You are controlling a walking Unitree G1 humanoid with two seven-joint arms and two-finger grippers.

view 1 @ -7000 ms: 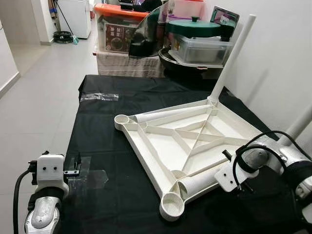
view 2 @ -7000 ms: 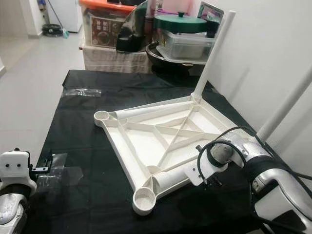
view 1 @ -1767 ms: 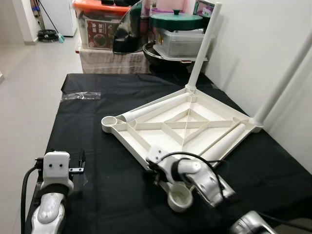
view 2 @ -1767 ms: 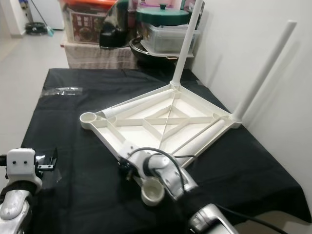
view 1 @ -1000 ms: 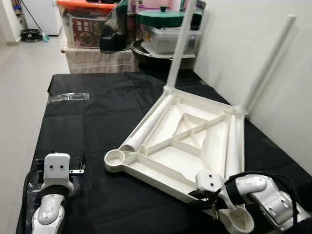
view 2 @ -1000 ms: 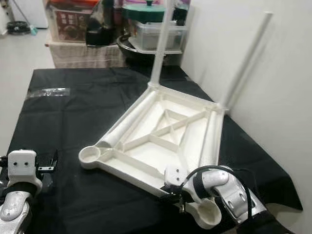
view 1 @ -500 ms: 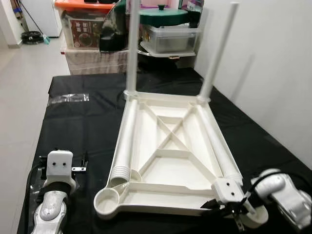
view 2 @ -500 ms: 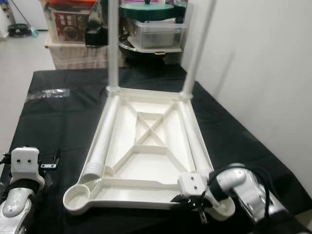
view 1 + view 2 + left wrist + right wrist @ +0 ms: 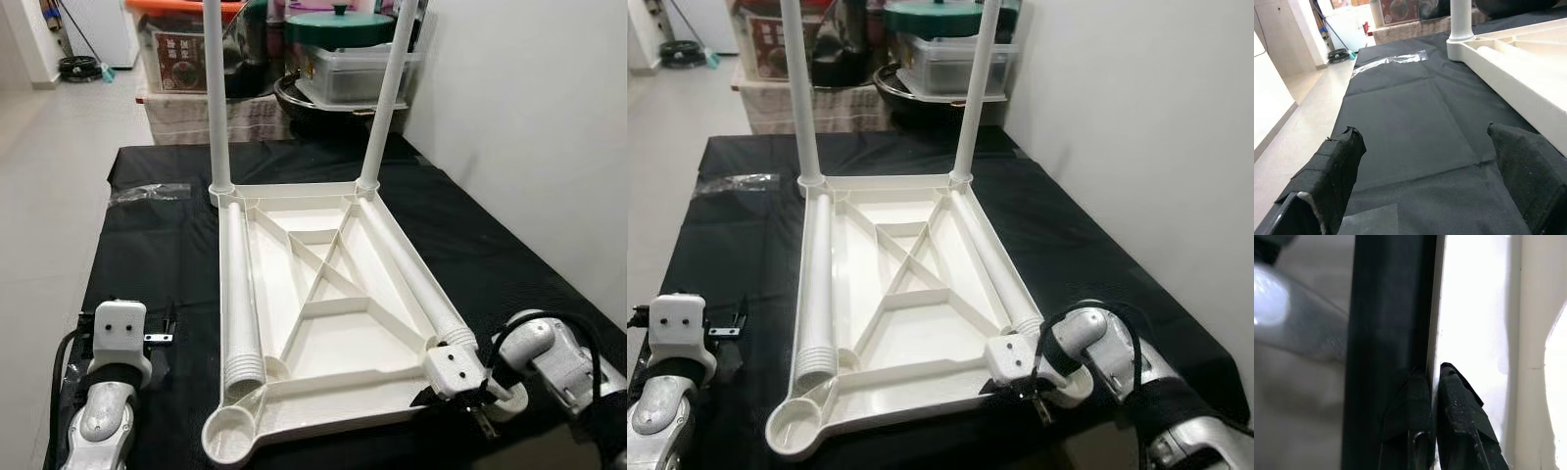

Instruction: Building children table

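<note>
While upturned, tabletop (image 9: 323, 323) cradling legs (image 9: 240, 294)

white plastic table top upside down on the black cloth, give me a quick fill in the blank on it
The white plastic table top lies on a ____ cloth.
____ white legs stand upright at its far corners.
The right gripper has its jaws shut on the table top's near ____ corner.
The left gripper has its jaws ____.

Missing: black; two; right; open
</note>
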